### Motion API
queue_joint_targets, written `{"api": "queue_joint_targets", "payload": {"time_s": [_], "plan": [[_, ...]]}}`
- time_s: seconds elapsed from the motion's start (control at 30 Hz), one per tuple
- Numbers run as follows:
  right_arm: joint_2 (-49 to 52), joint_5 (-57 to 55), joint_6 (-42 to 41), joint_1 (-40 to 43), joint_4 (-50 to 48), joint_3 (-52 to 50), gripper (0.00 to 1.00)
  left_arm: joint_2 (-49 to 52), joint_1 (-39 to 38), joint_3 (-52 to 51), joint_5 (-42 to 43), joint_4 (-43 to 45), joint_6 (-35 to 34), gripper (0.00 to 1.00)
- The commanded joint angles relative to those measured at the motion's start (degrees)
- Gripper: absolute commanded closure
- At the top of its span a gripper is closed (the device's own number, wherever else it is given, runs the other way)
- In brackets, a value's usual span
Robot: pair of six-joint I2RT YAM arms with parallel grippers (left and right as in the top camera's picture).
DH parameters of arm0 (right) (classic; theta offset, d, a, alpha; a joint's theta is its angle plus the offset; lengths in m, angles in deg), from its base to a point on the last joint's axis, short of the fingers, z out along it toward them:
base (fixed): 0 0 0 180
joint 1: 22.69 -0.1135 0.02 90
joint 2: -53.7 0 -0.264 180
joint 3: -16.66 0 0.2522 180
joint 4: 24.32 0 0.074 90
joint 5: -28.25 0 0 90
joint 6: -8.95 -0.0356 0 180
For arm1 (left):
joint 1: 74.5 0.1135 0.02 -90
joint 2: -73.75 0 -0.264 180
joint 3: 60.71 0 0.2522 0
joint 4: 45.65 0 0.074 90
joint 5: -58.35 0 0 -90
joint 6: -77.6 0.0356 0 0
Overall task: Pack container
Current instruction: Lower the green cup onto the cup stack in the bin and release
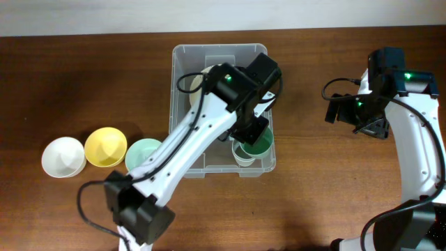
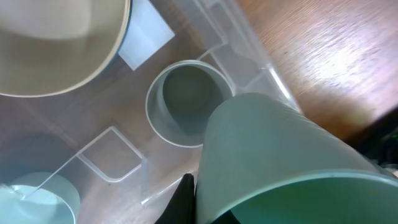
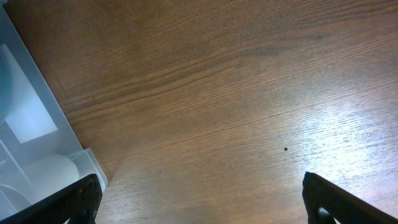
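Wooden table point(image 1: 70, 84), left hand point(image 1: 251, 134) holding green cup point(image 1: 262, 146) over container point(image 1: 182, 52)

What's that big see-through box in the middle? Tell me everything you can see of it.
The container is a large clear plastic bin, rectangular with rounded corners, moulded ledges inside and a white label on its bottom. It sits flat and lidless on the brown wooden table. Inside are a beige bowl and a pale cup; the left gripper holds a green cup above its walls, near that cup.
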Motion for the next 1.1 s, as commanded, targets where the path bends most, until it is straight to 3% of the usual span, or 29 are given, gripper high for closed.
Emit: {"api": "queue_joint_targets", "payload": {"time_s": [0.0, 0.8, 0.83, 0.87, 0.97, 1.07], "plan": [[0.00, -0.72, 0.61, 0.00, 0.04, -0.11, 0.01, 1.75, 0.13, -0.17, -0.04, -0.46, 0.70, 1.00], [0.00, -0.72, 0.63, 0.00, 0.04, -0.11, 0.01, 1.86, 2.84, -0.17, -3.45, -0.31, 0.72, 0.97], [0.00, -0.72, 0.63, 0.00, 0.04, -0.11, 0.01, 1.86, 2.84, -0.17, -3.45, -0.28, 0.72, 0.85], [0.00, -0.72, 0.63, 0.00, 0.04, -0.11, 0.01, 1.86, 2.84, -0.17, -3.45, -0.31, 0.72, 0.64], [0.00, -0.72, 0.61, 0.00, 0.04, -0.11, 0.01, 1.86, 2.84, -0.17, -3.48, -0.31, 0.70, 0.48], [0.00, -0.72, 0.63, 0.00, 0.07, -0.11, 0.01, 1.86, 2.97, -0.17, -3.52, -0.26, 0.72, 0.45]]}}
